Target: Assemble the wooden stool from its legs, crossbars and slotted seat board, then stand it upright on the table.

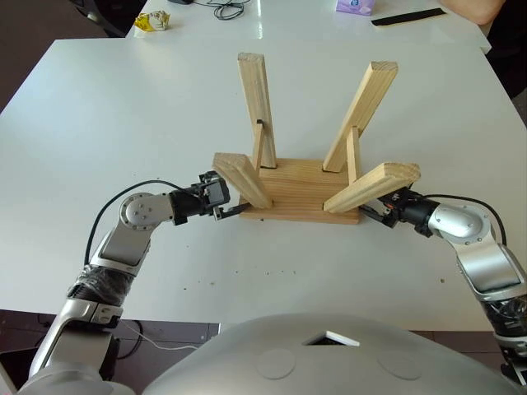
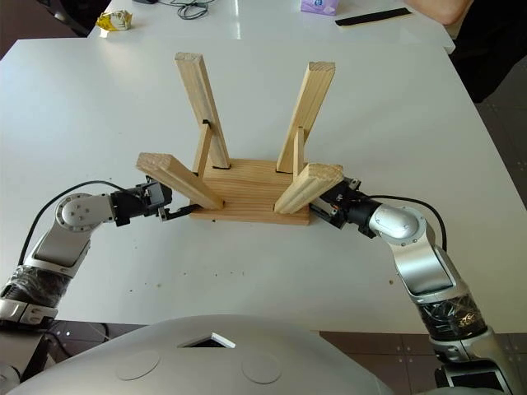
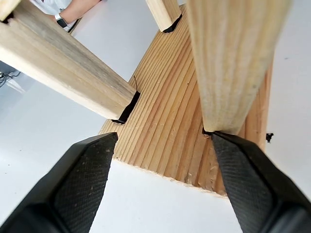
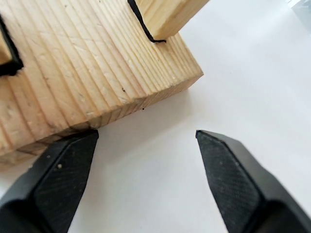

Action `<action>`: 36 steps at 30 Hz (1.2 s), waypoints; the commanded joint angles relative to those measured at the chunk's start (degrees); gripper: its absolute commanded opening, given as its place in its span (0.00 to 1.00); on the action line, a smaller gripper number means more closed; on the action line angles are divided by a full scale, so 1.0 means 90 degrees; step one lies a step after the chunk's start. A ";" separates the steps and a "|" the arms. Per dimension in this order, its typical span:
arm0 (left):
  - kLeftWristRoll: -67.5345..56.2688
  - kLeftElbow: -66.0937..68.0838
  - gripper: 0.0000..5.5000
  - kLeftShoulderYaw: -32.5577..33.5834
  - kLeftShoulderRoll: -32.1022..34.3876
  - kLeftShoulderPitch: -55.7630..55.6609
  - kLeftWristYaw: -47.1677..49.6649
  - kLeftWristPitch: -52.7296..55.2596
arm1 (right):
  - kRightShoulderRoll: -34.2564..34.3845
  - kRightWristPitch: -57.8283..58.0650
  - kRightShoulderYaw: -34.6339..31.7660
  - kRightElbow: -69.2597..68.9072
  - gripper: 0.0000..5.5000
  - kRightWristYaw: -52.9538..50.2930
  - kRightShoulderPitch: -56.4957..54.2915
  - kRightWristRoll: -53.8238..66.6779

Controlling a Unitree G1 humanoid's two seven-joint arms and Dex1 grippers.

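Four wooden legs (image 1: 256, 86), two thin crossbars (image 1: 260, 150) and one seat board (image 1: 300, 196) on one white table (image 1: 99, 123), plus one yellow packet (image 1: 152, 20) and one purple box (image 1: 354, 6).

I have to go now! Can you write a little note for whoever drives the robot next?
Left gripper: fingers open, at the seat board's near left corner.
Right gripper: fingers open, at its near right corner.
Stool lies upside down on the table, four legs up in their slots, two thin crossbars by the far legs.
To do: grip it, flip it onto its legs.
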 commanded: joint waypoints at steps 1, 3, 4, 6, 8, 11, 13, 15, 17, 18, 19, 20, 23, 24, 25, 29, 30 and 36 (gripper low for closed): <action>-0.0102 -0.0195 0.66 0.0084 0.0059 0.0154 -0.0037 0.0357 | -0.0001 0.0168 0.0126 -0.0199 0.68 0.0327 0.0375 0.0278; -0.0245 -0.0106 0.66 0.0244 0.0005 -0.0007 0.0075 0.0713 | 0.0016 0.0448 -0.0239 -0.0373 0.68 0.0352 0.0583 0.0601; -0.0339 -0.0099 0.66 0.0334 -0.0005 -0.0068 0.0107 0.0884 | 0.0001 0.0557 -0.0452 -0.0444 0.68 0.0384 0.0701 0.0763; -0.0672 -0.0205 0.62 0.0573 0.0040 -0.0129 0.0076 0.1358 | -0.0063 0.0804 -0.0954 -0.0611 0.68 0.0486 0.0984 0.1163; -0.1004 -0.0389 0.59 0.0815 0.0130 -0.0122 0.0003 0.1797 | -0.0085 0.1029 -0.1389 -0.0826 0.64 0.0547 0.1264 0.1520; -0.1589 -0.0856 0.50 0.1171 0.0388 -0.0042 -0.0251 0.2558 | -0.0067 0.1300 -0.1946 -0.1225 0.58 0.0602 0.1769 0.1925; -0.1798 -0.0938 0.46 0.1307 0.0533 -0.0100 -0.0427 0.2885 | -0.0055 0.1413 -0.2253 -0.1421 0.56 0.0629 0.2128 0.2100; -0.1697 -0.0628 0.46 0.1296 0.0661 -0.0141 -0.0674 0.2773 | -0.0048 0.1472 -0.2453 -0.1598 0.56 0.0644 0.2423 0.2221; -0.1483 -0.0243 0.46 0.1257 0.0700 -0.0109 -0.0769 0.2539 | -0.0039 0.1493 -0.2414 -0.1695 0.56 0.0618 0.2514 0.2230; -0.1318 -0.0070 0.46 0.1225 0.0696 -0.0058 -0.0723 0.2371 | -0.0037 0.1469 -0.2310 -0.1687 0.56 0.0604 0.2486 0.2193; -0.1078 0.0132 0.46 0.1157 0.0678 -0.0017 -0.0652 0.2100 | -0.0015 0.1437 -0.2177 -0.1662 0.56 0.0557 0.2435 0.2134; -0.0769 0.0363 0.46 0.1048 0.0663 0.0029 -0.0569 0.1724 | 0.0031 0.1412 -0.2032 -0.1648 0.56 0.0489 0.2392 0.2070; -0.0259 0.0708 0.37 0.0833 0.0595 0.0232 -0.0504 0.0965 | 0.0149 0.1294 -0.1671 -0.1644 0.51 0.0292 0.2308 0.1880; -0.0238 0.0668 0.34 0.0796 0.0541 0.0324 -0.0516 0.0888 | 0.0198 0.1299 -0.1577 -0.1636 0.48 0.0237 0.2257 0.1867; -0.0231 0.0628 0.31 0.0756 0.0482 0.0373 -0.0530 0.0820 | 0.0246 0.1273 -0.1507 -0.1641 0.44 0.0188 0.2234 0.1858; -0.0206 0.0572 0.19 0.0622 0.0281 0.0379 -0.0478 0.0764 | 0.0374 0.1214 -0.1256 -0.1566 0.33 0.0009 0.2057 0.1751; -0.0159 0.0622 0.16 0.0605 0.0265 0.0371 -0.0476 0.0691 | 0.0387 0.1196 -0.1218 -0.1544 0.30 -0.0014 0.2015 0.1733; 0.0297 0.1166 0.13 0.0433 0.0219 0.0205 -0.0296 0.0053 | 0.0425 0.1115 -0.0930 -0.1460 0.22 -0.0160 0.1904 0.1563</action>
